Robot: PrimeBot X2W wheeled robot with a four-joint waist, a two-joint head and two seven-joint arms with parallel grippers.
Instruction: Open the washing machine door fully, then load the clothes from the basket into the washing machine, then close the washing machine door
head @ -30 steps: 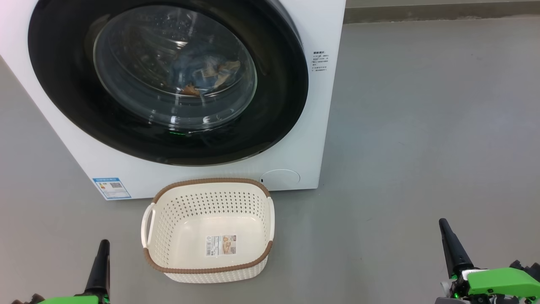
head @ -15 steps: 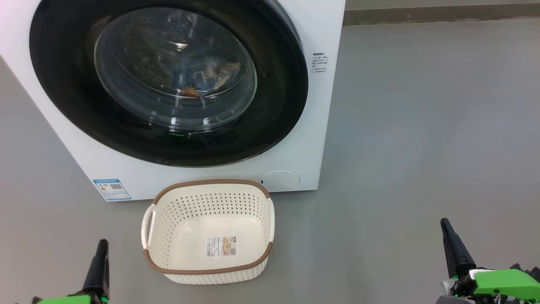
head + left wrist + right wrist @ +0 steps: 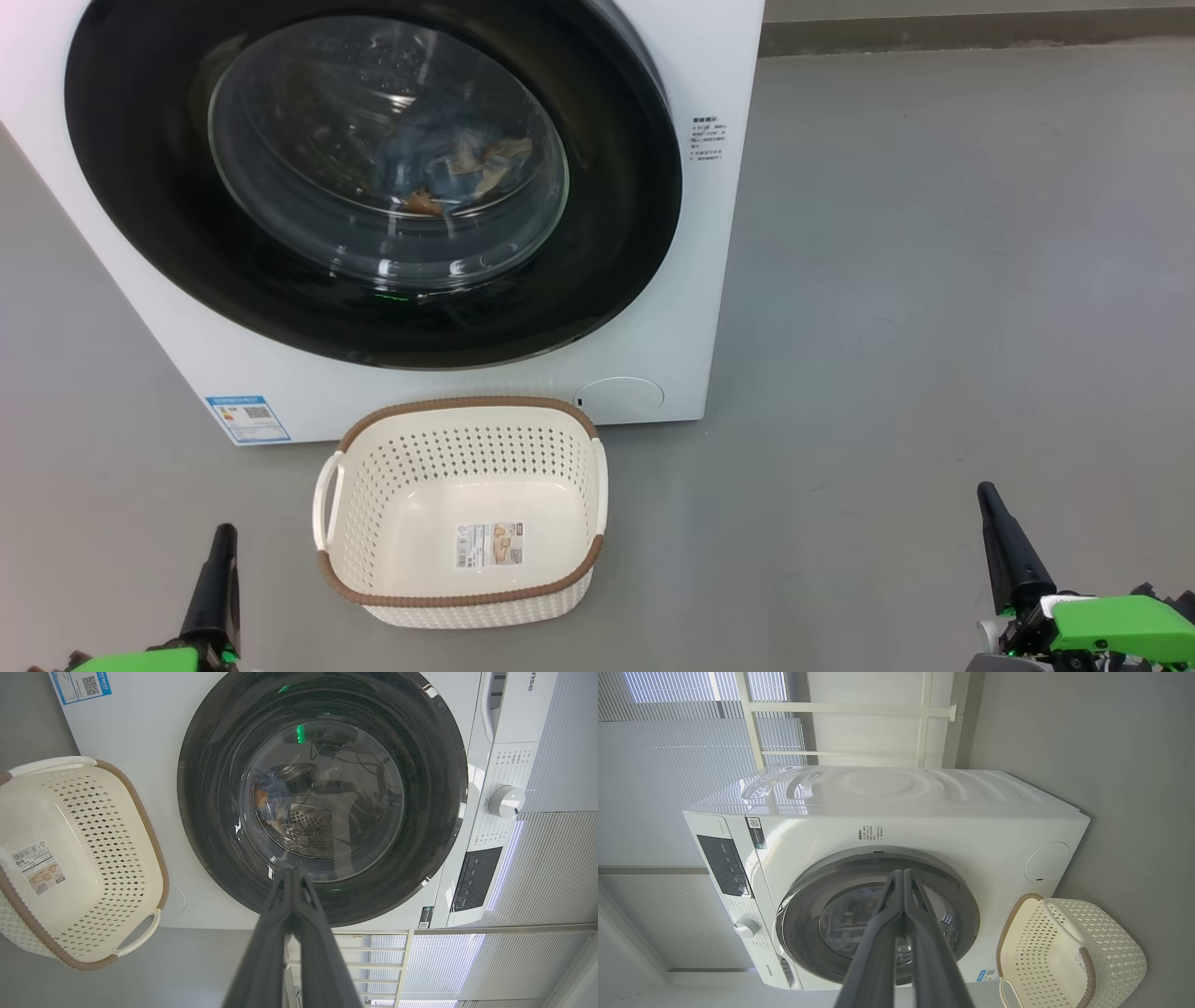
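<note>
Beside basket, L tool & R tool clenched empty, barely shifted since before

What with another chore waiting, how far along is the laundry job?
Done: the basket holds just its label sticker, the clothes lie inside behind the glass, and the washing machine door sits shut against the washing machine. In hand: nothing; the left gripper and right gripper are shut and apart from everything. Left: nothing that I can see; the job looks finished.
</note>
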